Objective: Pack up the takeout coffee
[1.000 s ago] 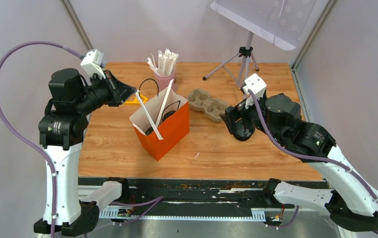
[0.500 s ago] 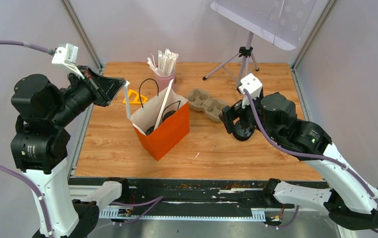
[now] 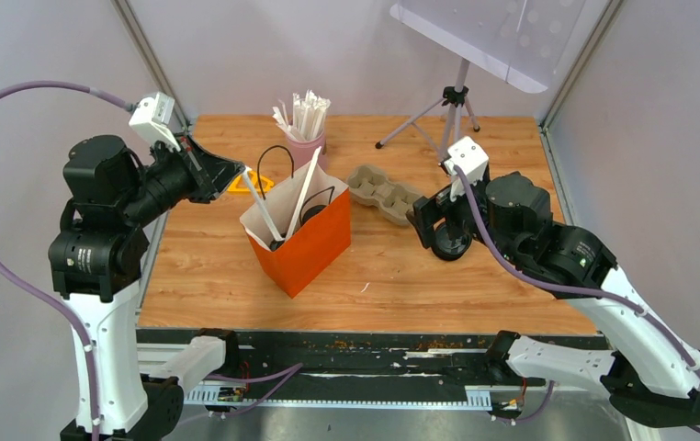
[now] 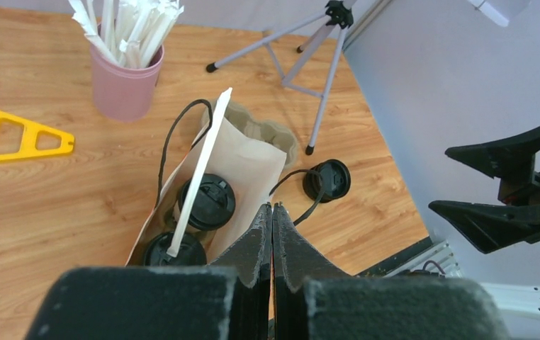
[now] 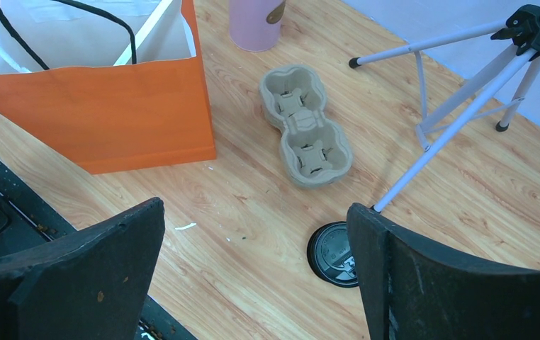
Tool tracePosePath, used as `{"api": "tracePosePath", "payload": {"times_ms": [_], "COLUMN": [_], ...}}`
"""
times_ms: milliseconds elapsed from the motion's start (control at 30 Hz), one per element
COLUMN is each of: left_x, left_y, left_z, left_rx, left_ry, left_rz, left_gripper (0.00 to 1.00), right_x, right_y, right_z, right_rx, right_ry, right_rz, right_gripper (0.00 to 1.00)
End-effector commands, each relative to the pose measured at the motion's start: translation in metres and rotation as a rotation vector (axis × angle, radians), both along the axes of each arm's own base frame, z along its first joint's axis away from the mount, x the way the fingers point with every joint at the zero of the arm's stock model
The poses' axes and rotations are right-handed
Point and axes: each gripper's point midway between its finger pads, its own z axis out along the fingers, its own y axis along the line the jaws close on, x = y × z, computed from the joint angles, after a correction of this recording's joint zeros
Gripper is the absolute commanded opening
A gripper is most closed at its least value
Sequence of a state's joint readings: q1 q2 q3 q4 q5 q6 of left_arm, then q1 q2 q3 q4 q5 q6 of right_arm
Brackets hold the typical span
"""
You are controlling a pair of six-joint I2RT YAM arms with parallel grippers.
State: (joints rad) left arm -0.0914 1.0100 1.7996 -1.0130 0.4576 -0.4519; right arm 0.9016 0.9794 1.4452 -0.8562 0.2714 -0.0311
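Observation:
The takeout coffee is two cups standing inside the orange paper bag (image 3: 319,243); only their black lids (image 4: 207,202) (image 4: 164,251) show. My left gripper (image 3: 239,171) hovers over the bag's left rim, shut on the top end of a white stick (image 3: 262,209) that slants down into the bag. In the left wrist view the jaws (image 4: 272,207) are pressed together and hide that stick. A second white stick (image 4: 200,173) leans in the bag. My right gripper (image 5: 256,212) stands wide open and empty, high over a loose black lid (image 5: 332,253) right of the bag.
A pink cup of white sticks (image 3: 308,147) stands behind the bag. A brown pulp cup carrier (image 3: 383,193) lies between the bag and my right gripper. A yellow triangle (image 4: 19,134) lies at the left. A tripod (image 3: 452,119) stands at the back right.
My left gripper moved the stick a little to the left, then came back over the bag's left rim with the stick's lower end inside. The right arm barely moved.

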Motion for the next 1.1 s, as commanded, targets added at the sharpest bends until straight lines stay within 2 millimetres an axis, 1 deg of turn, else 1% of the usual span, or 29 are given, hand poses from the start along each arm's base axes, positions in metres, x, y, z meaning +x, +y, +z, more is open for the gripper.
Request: {"api": "tracePosePath", "payload": {"times_ms": [0, 100, 233, 333, 433, 500, 633, 767, 867, 967, 1000, 1067], "left_x": [-0.001, 0.001, -0.006, -0.007, 0.0, 0.007, 0.027, 0.046, 0.061, 0.075, 0.08, 0.089], "left_y": [0.003, 0.01, 0.018, 0.021, 0.015, 0.009, 0.005, -0.015, -0.03, -0.047, -0.053, -0.062], "left_z": [-0.003, -0.019, -0.037, -0.053, -0.062, -0.064, -0.069, -0.067, -0.071, -0.072, -0.07, -0.064], "left_rx": [0.029, 0.077, 0.122, 0.154, 0.118, 0.077, 0.091, 0.084, 0.092, 0.08, 0.072, 0.062], "left_ry": [-0.016, 0.022, 0.086, 0.128, 0.168, 0.19, 0.192, 0.186, 0.188, 0.176, 0.165, 0.147], "left_rz": [0.01, 0.036, 0.062, 0.065, 0.047, 0.039, 0.049, 0.001, -0.022, -0.06, -0.074, -0.095], "left_gripper": [0.0, 0.0, 0.0, 0.0, 0.0, 0.0, 0.0, 0.01, 0.09, 0.11, 0.14, 0.26], "right_x": [-0.001, 0.0, 0.001, 0.002, 0.003, 0.004, 0.005, 0.006, 0.007, 0.007, 0.007, 0.007], "right_y": [-0.006, -0.005, -0.004, -0.004, -0.003, -0.001, 0.003, 0.002, -0.001, -0.004, -0.004, -0.006], "right_z": [0.01, 0.011, 0.01, 0.007, 0.004, 0.004, 0.005, 0.006, 0.007, 0.008, 0.008, 0.008], "right_rx": [0.035, 0.034, 0.026, 0.022, 0.017, 0.016, 0.013, -0.005, -0.019, -0.024, -0.023, -0.02], "right_ry": [-0.029, -0.031, -0.034, -0.035, -0.034, -0.036, -0.042, -0.055, -0.064, -0.069, -0.07, -0.07], "right_rz": [-0.02, -0.018, -0.016, -0.016, -0.013, -0.012, 0.002, 0.006, -0.001, -0.008, -0.009, -0.014], "right_gripper": [1.0, 1.0, 1.0, 1.0, 1.0, 1.0, 1.0, 1.0, 1.0, 1.0, 1.0, 1.0]}}
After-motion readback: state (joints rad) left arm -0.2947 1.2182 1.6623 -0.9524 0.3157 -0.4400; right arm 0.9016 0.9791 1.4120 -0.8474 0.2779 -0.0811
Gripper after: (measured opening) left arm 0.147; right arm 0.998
